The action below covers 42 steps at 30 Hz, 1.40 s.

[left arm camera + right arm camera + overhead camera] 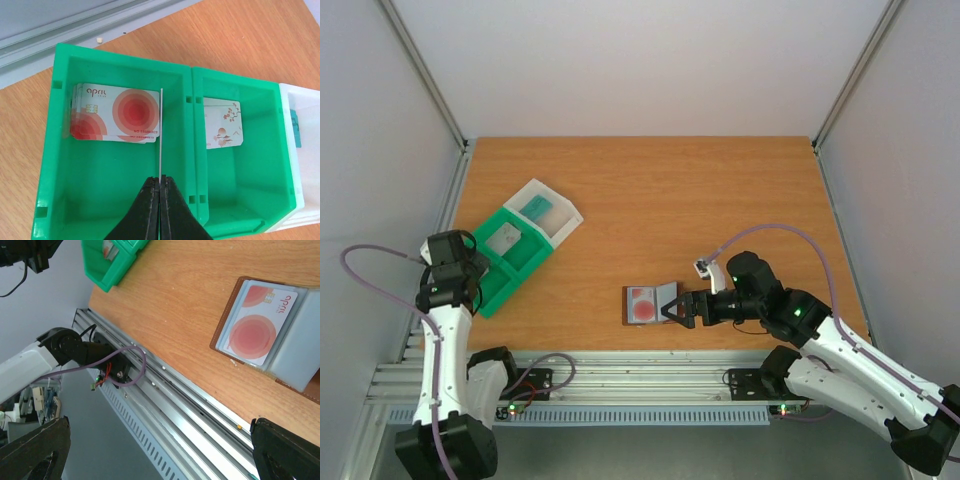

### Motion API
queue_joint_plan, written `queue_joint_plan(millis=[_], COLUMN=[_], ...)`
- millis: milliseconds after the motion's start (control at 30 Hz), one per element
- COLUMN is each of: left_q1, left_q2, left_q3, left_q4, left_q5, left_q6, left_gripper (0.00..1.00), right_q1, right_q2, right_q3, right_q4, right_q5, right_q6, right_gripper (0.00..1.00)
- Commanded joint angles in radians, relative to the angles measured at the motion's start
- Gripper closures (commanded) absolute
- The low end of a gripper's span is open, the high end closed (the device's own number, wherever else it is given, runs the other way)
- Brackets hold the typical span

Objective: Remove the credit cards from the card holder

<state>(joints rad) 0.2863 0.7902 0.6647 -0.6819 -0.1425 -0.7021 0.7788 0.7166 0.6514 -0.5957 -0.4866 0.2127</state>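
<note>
The brown card holder point(650, 303) lies open near the front edge, its right flap lifted. A white card with a red round mark point(260, 325) lies on its grey-blue inner face point(295, 357). My right gripper point(678, 308) is open and empty just right of the holder, its fingers point(285, 447) spread wide. My left gripper point(161, 177) is shut on a thin card seen edge-on point(161, 135), held above the green tray's left compartment point(100, 190), where several red-marked cards point(115, 114) lie stacked. A pale teal card point(535, 208) lies in the clear box.
The green tray point(510, 262) stands at the left, with the clear box point(552, 215) against its far end. Its second compartment holds a white card with a blossom print point(222, 124). An aluminium rail point(200, 405) runs along the table's near edge.
</note>
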Motion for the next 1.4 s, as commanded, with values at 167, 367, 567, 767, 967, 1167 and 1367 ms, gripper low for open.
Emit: queue_joint_plan(millis=[167,367,567,767,967,1167,1367], left_q1=[0.006,0.007,0.006,0.007,0.006,0.006,0.006], left_q2=[0.059,0.067,0.092,0.128,0.164,0.235,0.242], left_q3=[-0.036,-0.050,-0.062,-0.070,-0.083,-0.068,-0.076], left_q4=[0.095,0.118,0.134,0.179,0.280,0.297,0.312], left_q5=[0.023,-0.049,-0.072,-0.060,0.011,0.000,-0.055], left_q6=[-0.007,-0.032,-0.034,-0.039,-0.020,0.000,0.020], left_gripper=[1.00,1.00,1.00,1.00,1.00,1.00,1.00], right_q1=[0.001,0.001,0.001,0.001,0.001,0.002,0.001], right_q2=[0.052,0.084,0.120,0.123,0.118,0.115,0.116], right_q3=[0.051,0.090,0.149,0.152,0.125,0.128,0.130], right_q4=[-0.009,-0.039,-0.070,-0.057,-0.035,-0.056,-0.054], right_q5=[-0.014,-0.039,-0.042,-0.050,-0.054,-0.047,-0.047], right_q6=[0.009,0.002,-0.012,0.016,0.039,0.028,0.025], right_gripper=[0.01,0.02,0.02,0.01,0.01,0.02,0.02])
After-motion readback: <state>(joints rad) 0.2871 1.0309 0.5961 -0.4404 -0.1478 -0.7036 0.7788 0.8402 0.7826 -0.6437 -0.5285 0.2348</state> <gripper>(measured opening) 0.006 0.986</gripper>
